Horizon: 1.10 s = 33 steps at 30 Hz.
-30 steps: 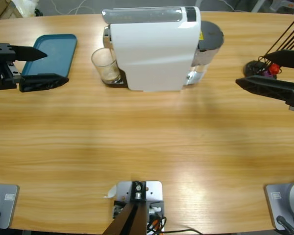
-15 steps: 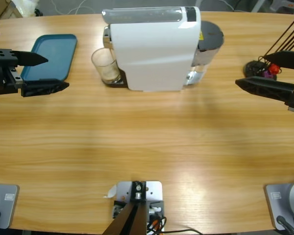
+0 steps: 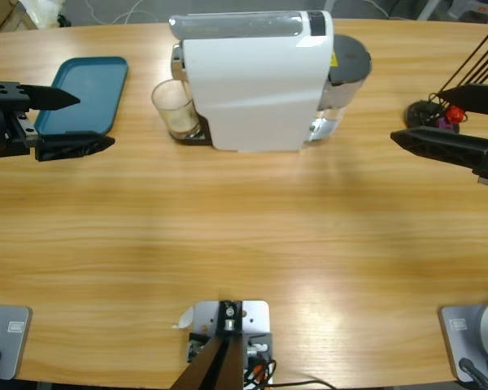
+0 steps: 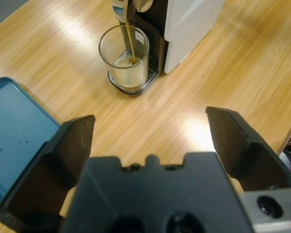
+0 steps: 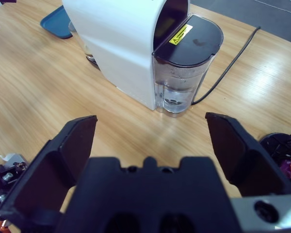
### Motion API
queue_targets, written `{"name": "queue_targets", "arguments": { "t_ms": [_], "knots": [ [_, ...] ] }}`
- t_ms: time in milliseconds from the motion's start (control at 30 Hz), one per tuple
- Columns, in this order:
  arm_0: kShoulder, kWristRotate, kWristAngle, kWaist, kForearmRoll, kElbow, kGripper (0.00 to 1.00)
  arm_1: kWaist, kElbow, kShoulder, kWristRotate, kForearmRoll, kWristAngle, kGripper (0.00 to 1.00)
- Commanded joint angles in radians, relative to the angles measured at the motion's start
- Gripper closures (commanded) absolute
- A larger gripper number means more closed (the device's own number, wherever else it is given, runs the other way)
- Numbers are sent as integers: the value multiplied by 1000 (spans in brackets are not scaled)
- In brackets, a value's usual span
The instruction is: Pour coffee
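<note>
A clear glass tumbler stands on the drip tray under the spout of the white coffee machine. In the left wrist view a thin brown stream of coffee runs into the tumbler, and a shallow pale-foamed layer lies at its bottom. My left gripper hovers open at the table's left, pointing at the tumbler from a distance, with nothing between its jaws. My right gripper is open and holds nothing at the right, facing the machine's water tank.
A blue tray lies behind my left gripper. A black wire capsule rack with red and purple capsules stands beside my right gripper. A black cord runs from behind the water tank.
The left gripper shifted slightly toward the table's near side a second ago and has since held still. The right arm has not moved.
</note>
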Motion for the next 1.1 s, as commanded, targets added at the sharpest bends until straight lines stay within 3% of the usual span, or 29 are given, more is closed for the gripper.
{"name": "queue_targets", "arguments": {
  "t_ms": [33, 500, 1100],
  "knots": [
    [24, -6, 4, 10, -7, 35, 0, -11, 34, -21, 10, -8, -20, 0],
    [28, -5, 6, 11, -8, 36, 0, -11, 34, -18, 12, -8, -18, 0],
    [217, 19, -14, 17, -116, -6, 0, -11, 33, -1, 12, -11, -19, 0]
  ]
}}
